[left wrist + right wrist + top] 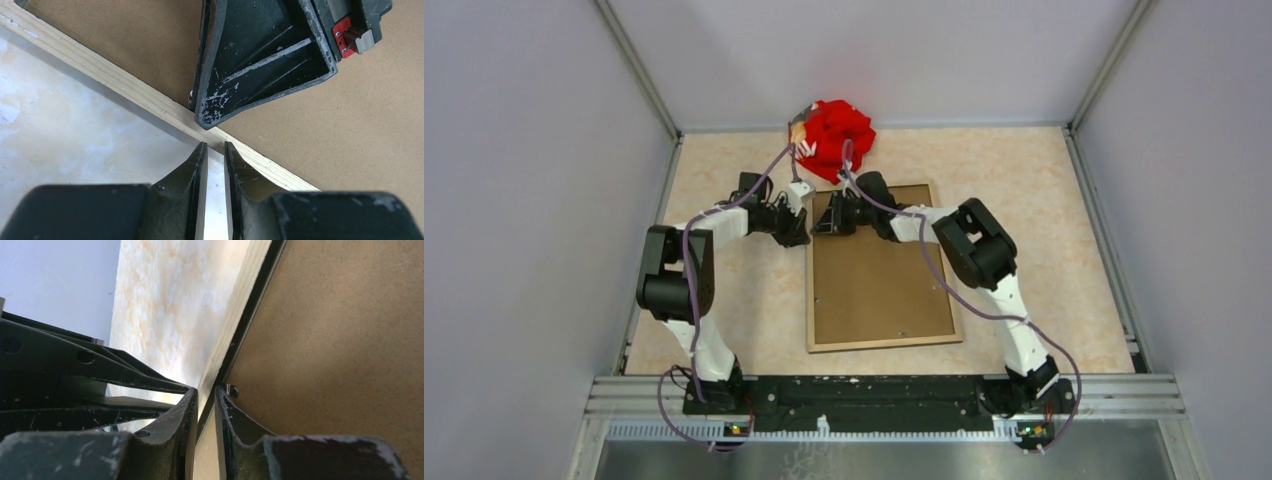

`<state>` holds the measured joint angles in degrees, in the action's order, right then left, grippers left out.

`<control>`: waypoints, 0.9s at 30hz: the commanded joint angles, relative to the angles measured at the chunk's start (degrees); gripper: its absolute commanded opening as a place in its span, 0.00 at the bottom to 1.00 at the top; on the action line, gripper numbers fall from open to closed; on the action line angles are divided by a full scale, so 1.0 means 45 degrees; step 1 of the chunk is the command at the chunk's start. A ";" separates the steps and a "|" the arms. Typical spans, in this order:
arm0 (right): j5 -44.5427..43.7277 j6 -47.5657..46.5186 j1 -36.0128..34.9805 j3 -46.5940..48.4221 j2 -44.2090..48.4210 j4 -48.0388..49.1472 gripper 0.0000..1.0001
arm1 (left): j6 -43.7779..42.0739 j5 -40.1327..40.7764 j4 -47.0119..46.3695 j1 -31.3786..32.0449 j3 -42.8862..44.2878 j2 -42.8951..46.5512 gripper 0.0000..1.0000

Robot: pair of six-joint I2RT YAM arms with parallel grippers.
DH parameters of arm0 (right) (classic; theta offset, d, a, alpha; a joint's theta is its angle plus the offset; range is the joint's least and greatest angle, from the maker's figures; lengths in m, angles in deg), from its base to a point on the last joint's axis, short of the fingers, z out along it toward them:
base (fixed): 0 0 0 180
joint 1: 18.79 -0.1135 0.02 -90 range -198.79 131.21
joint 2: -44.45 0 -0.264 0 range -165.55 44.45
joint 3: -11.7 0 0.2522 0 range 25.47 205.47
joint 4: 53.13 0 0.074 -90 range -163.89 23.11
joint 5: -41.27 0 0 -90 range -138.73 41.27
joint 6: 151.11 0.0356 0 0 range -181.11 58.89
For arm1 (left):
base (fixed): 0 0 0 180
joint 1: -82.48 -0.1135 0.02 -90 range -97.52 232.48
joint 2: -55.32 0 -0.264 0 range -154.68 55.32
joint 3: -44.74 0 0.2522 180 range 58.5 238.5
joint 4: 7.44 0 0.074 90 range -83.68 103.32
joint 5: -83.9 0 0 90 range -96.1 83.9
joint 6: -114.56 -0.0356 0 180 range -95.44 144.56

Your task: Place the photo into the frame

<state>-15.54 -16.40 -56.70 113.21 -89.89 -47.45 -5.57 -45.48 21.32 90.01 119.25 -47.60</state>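
light wood frame (884,343), brown photo back (879,285), red cloth (836,137), beige marbled table (1044,250)

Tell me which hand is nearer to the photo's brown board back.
Right. The right hand is over the board back at its far left corner, tips at the wooden frame; the left hand sits off it, over the table, just outside that rail.

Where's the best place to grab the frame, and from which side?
Take the frame by its thin wooden rail, coming down from above with one finger outside the rail and one inside, beside the board. It lies flat on the table, back up, board filling the middle, so the rim is probably the only part narrow enough to pinch.
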 commanded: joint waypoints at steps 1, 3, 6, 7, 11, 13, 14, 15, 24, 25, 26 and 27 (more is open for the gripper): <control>-0.0457 0.0308 -0.0227 -0.0107 -0.0020 0.0962 0.19 | -0.0405 0.0430 -0.0083 -0.0033 -0.0316 -0.0022 0.23; -0.0518 0.0407 -0.0235 -0.0189 -0.0009 0.1099 0.19 | -0.0450 0.0404 -0.0083 -0.0033 -0.0334 0.0008 0.24; -0.0381 0.0560 -0.0236 -0.0297 0.0096 0.1233 0.19 | -0.0475 0.0397 -0.0032 -0.0033 -0.0326 0.0057 0.24; -0.0366 0.0556 -0.0231 -0.0390 0.0248 0.1244 0.19 | -0.0500 0.0418 0.0008 -0.0042 -0.0303 0.0067 0.24; -0.0381 0.0357 -0.0053 -0.1108 0.1455 0.1171 0.20 | -0.0551 0.0401 0.0276 -0.0098 -0.0021 0.0183 0.24; -0.0383 0.0288 0.0228 -0.1469 0.2158 0.1165 0.24 | -0.0490 0.0252 0.0525 -0.0189 0.0282 0.0216 0.24; -0.0383 0.0290 0.0366 -0.1662 0.2481 0.1199 0.25 | -0.0411 0.0154 0.0632 -0.0262 0.0437 0.0214 0.25; -0.0383 0.0323 0.0530 -0.1815 0.2790 0.1248 0.26 | -0.0377 0.0053 0.0740 -0.0342 0.0612 0.0235 0.25; -0.0740 -0.0277 0.1564 -0.2193 0.3869 0.0005 0.35 | 0.0009 -0.0136 0.0862 -0.0526 0.1944 -0.0258 0.29; -0.0860 -0.0378 0.1578 -0.2216 0.3859 -0.0137 0.35 | 0.0074 -0.0185 0.0828 -0.0522 0.2024 -0.0409 0.30; -0.1039 -0.0511 0.1585 -0.2214 0.3817 -0.0331 0.35 | 0.0116 -0.0211 0.0777 -0.0504 0.2068 -0.0514 0.30; -0.1134 -0.0652 0.1588 -0.2194 0.3750 -0.0455 0.35 | 0.0241 -0.0222 0.0695 -0.0502 0.2105 -0.0617 0.30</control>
<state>-18.54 -16.14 -49.38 103.16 -74.22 -46.03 -5.94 -45.24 25.10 87.61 126.70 -47.95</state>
